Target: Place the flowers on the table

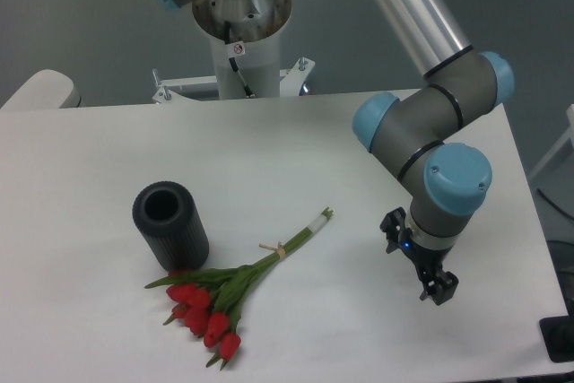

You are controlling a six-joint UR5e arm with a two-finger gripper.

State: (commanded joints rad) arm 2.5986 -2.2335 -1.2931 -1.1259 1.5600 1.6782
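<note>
Flowers (235, 286) lie flat on the table (81, 168), in the front-left part, nothing holding them. Red heads point to the front-left near the table's front edge; the stems run up and right, ending in a pale cut end about mid-table. Thin tan band (278, 249) wraps the stems partway along.

Dark ribbed vase (169, 225) stands upright just left of the bunch, open mouth up. Its base sits right by the leaves and topmost red heads; can't tell if they touch.

Gripper (439, 291) hangs over the front-right part of the table, well apart from the flowers, to the right of the stem ends. It holds nothing. Fingers are small and dark from this angle, but they're spread open.

Arm (430, 132) reaches in from the top, with elbow and wrist joints over the table's right side. The robot's base column (240, 24) stands behind the table's far edge.
</note>
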